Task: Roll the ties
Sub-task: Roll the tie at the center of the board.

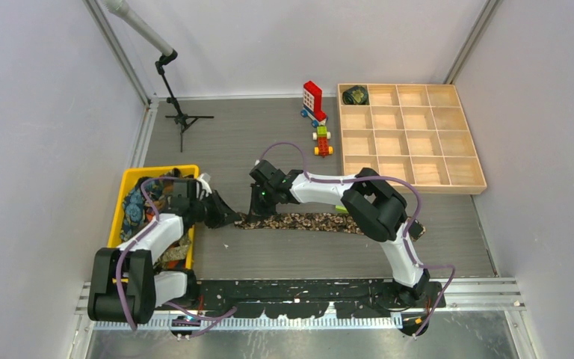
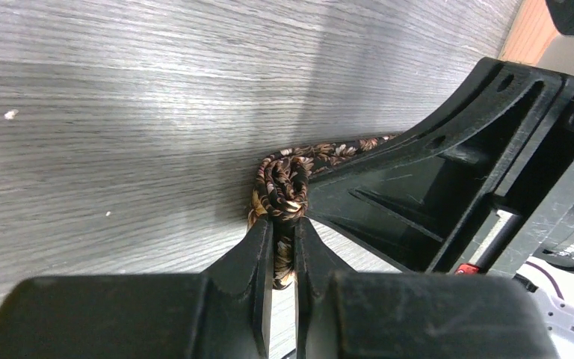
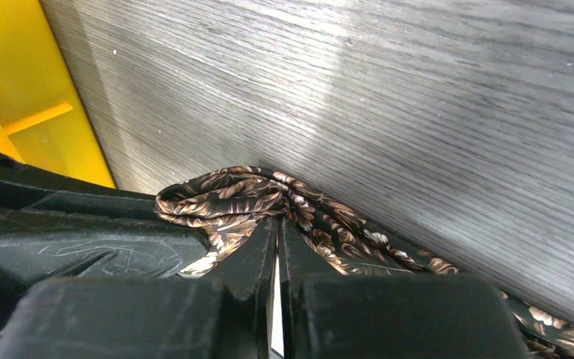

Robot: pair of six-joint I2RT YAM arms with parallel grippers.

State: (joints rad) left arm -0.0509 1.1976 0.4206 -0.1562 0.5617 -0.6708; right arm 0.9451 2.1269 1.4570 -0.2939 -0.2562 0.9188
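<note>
A brown-tan-black patterned tie (image 1: 306, 222) lies stretched left to right across the middle of the table. Its left end is folded over into a small loop (image 2: 282, 178). My left gripper (image 2: 284, 224) is shut on that looped end, with fabric showing between its fingers. My right gripper (image 3: 278, 221) pinches the same bunched end (image 3: 224, 196) from the other side, its jaws nearly touching. In the top view both grippers meet at the tie's left end, the left gripper (image 1: 228, 215) and the right gripper (image 1: 258, 211). One dark rolled tie (image 1: 356, 95) sits in the wooden tray's far-left compartment.
A yellow bin (image 1: 131, 179) at the left holds more ties. A wooden compartment tray (image 1: 411, 134) stands at the back right. Red-and-white toy bricks (image 1: 313, 101) and a small toy (image 1: 322, 140) lie beside it. A microphone stand (image 1: 181, 116) is at the back left.
</note>
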